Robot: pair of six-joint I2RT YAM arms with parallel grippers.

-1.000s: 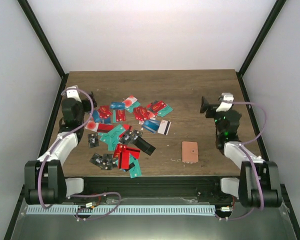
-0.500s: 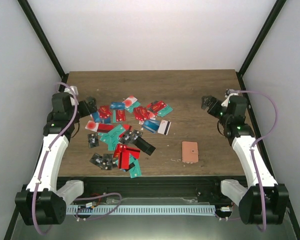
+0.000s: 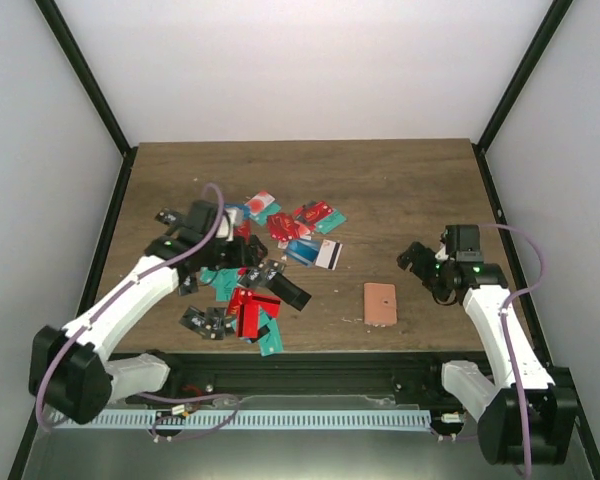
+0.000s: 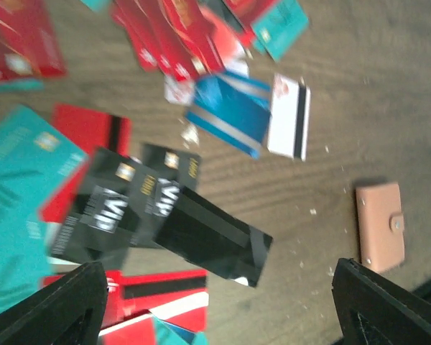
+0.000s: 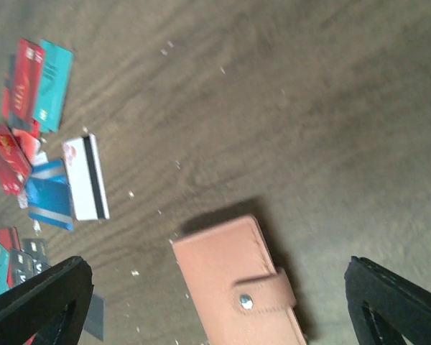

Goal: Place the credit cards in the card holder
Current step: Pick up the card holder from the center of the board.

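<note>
Top external, L hand (image 3: 244, 251) wide above credit cards (image 3: 248, 306), R hand (image 3: 413, 258) wide, empty

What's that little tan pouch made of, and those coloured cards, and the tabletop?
Card holder: leather or imitation, matte, with a flap and metal-looking snap. Credit cards: probably glossy plastic; the black one shows a sheen. Table: wood or wood-look laminate, grain lines visible.

Even overhead light; wrist cams motion-blurred, esp. left; card holder (image 5: 219, 277) casts soft shadow
</note>
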